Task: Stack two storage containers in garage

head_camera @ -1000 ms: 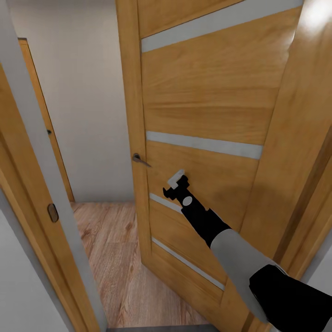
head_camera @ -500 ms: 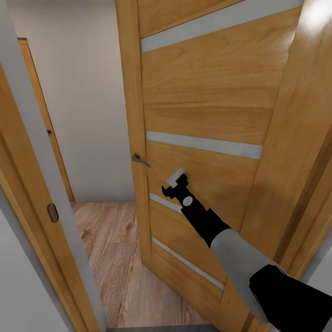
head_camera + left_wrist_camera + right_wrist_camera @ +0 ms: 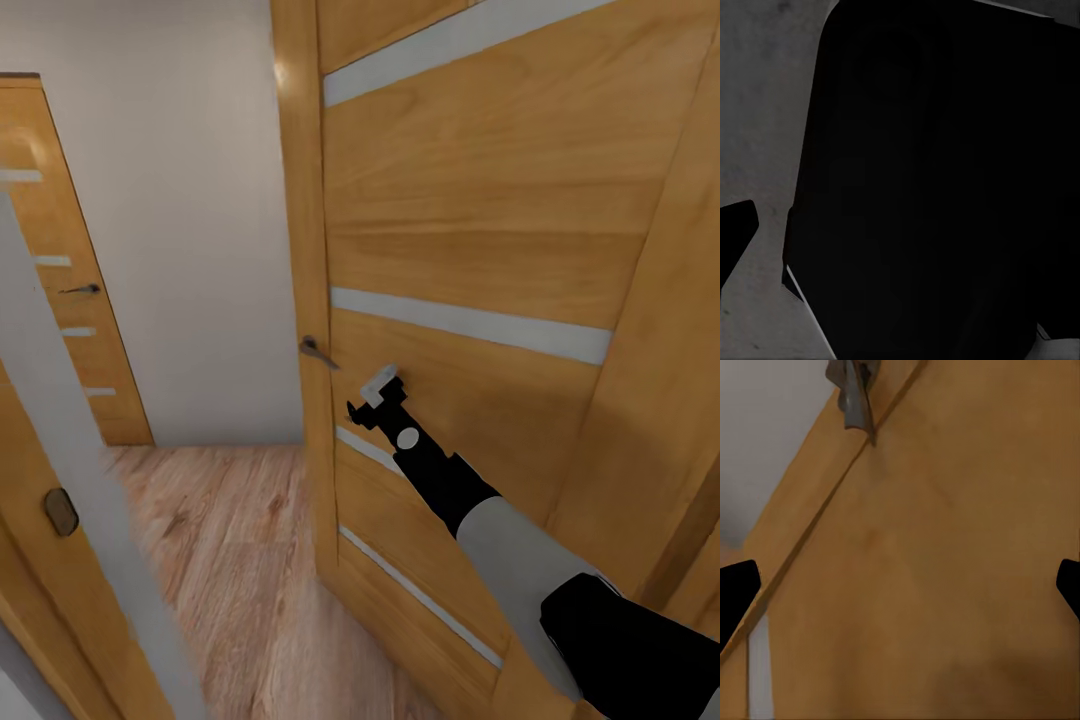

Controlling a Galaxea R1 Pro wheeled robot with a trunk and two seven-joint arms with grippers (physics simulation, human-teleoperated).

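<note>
1. Since a moment ago the whole head view has shifted, so the camera moved: a second wooden door (image 3: 60,300) at the far left now shows more fully, and the near door frame (image 3: 60,520) sits lower and blurred.
2. A large open wooden door (image 3: 470,230) with pale stripes stands ahead, above light plank flooring (image 3: 230,560).
3. The right gripper (image 3: 378,388) reaches toward this door, just beside its metal handle (image 3: 316,351); its fingers are spread apart and hold nothing.
4. The left gripper's state cannot be told; its view is dark.
5. The storage containers are not visible here.
6. Risk: the arm may scrape the door while passing, being so close.
</note>
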